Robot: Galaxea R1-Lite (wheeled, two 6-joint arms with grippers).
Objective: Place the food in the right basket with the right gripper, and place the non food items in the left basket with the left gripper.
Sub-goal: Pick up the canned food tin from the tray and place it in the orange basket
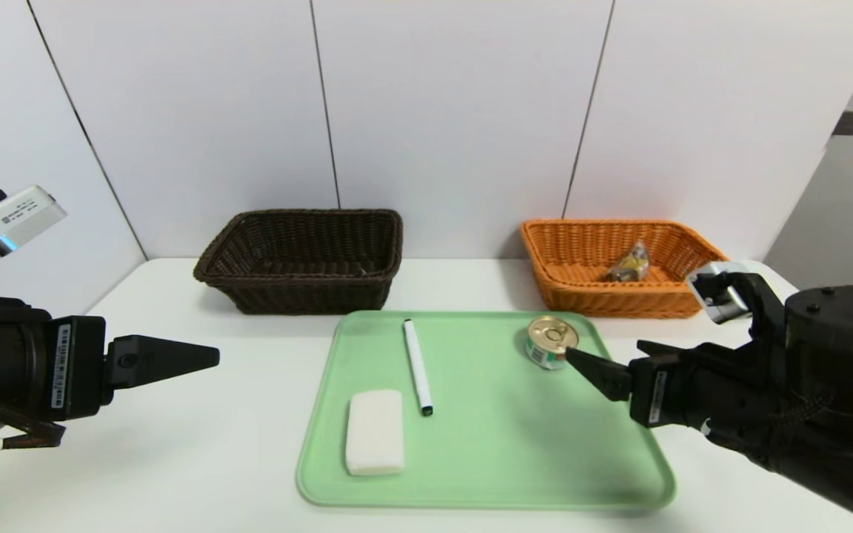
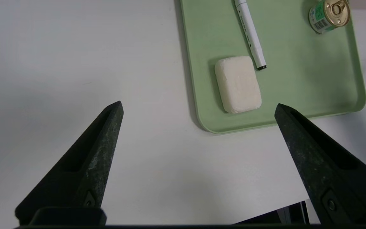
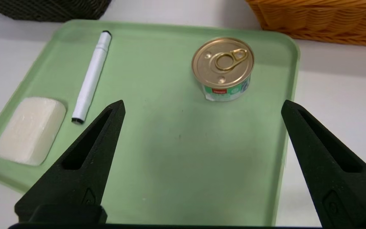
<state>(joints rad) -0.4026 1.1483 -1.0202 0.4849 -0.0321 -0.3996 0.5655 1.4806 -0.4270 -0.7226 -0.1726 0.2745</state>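
A green tray [image 1: 500, 459] holds a white block [image 1: 375, 431], a white marker [image 1: 417, 365] with a black tip, and a small tin [image 1: 552, 341] with a gold pull-tab lid. A clear-wrapped snack packet [image 1: 629, 264] lies inside the orange basket [image 1: 582, 292] at the back right. The dark brown basket [image 1: 300, 292] stands at the back left. My right gripper [image 3: 202, 106] is open over the tray's right side, just short of the tin [image 3: 223, 67], with nothing between its jaws. My left gripper [image 2: 199, 106] hangs open above bare table, left of the tray, near the block [image 2: 238, 83].
The white table [image 1: 197, 444] ends at a white panelled wall behind both baskets. Bare tabletop lies between the tray [image 2: 297, 105] and the brown basket. The orange basket's near wall [image 3: 322, 22] stands just beyond the tray's far right corner.
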